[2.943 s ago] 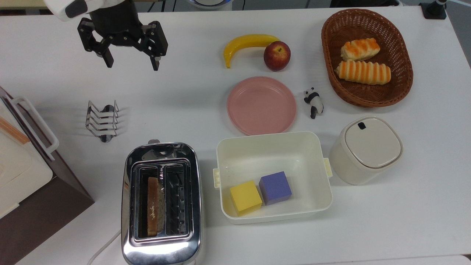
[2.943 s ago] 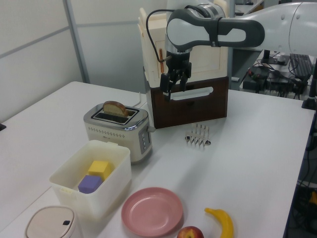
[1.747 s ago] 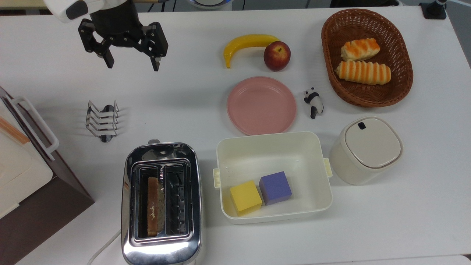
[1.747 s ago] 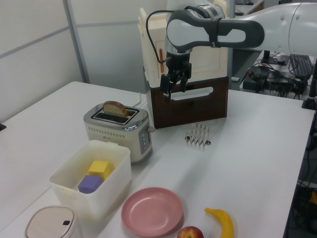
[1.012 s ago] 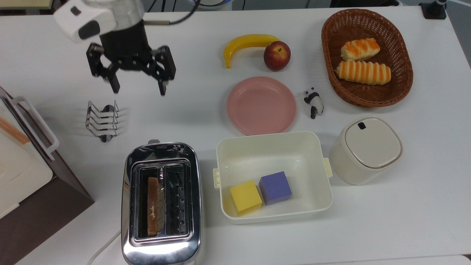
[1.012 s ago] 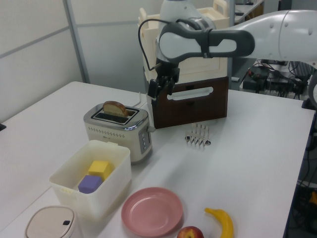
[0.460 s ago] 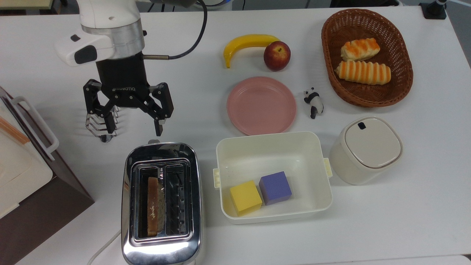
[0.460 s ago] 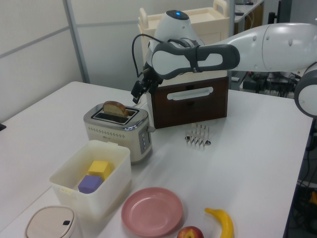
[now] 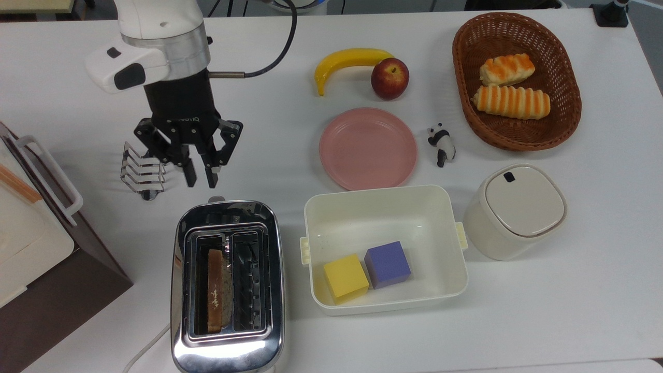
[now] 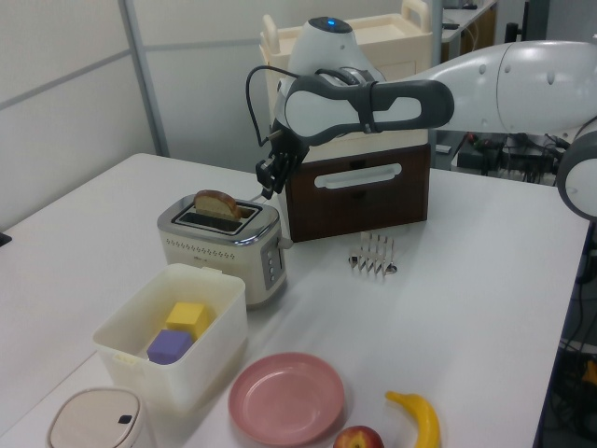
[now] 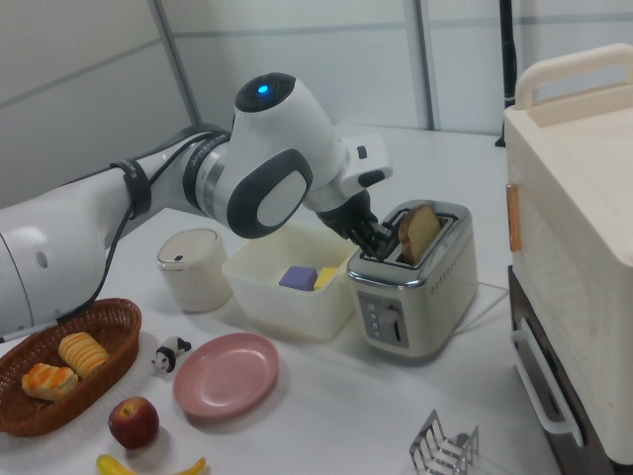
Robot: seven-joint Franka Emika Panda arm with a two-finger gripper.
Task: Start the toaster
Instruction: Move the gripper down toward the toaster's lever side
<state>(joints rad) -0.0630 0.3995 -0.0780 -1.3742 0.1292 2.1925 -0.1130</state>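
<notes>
Here, from the top view's left: the toast rack (image 9: pixel 144 169) stands on the table (image 9: pixel 290 155), and just to its right the gripper (image 9: pixel 199 179) hangs with fingers drawn narrow, a small gap between them, holding nothing. Below it sits the toaster (image 9: pixel 228 287), a bread slice (image 9: pixel 216 290) in its left slot. Further right is the bin (image 9: pixel 384 207) with two cubes.

The white arm reaches in from the top view's upper left, its wrist bent so the black gripper (image 9: pixel 199 180) points down toward the table. Its 2 fingers (image 9: pixel 190 175) stand close together with a narrow gap between them, holding nothing.
</notes>
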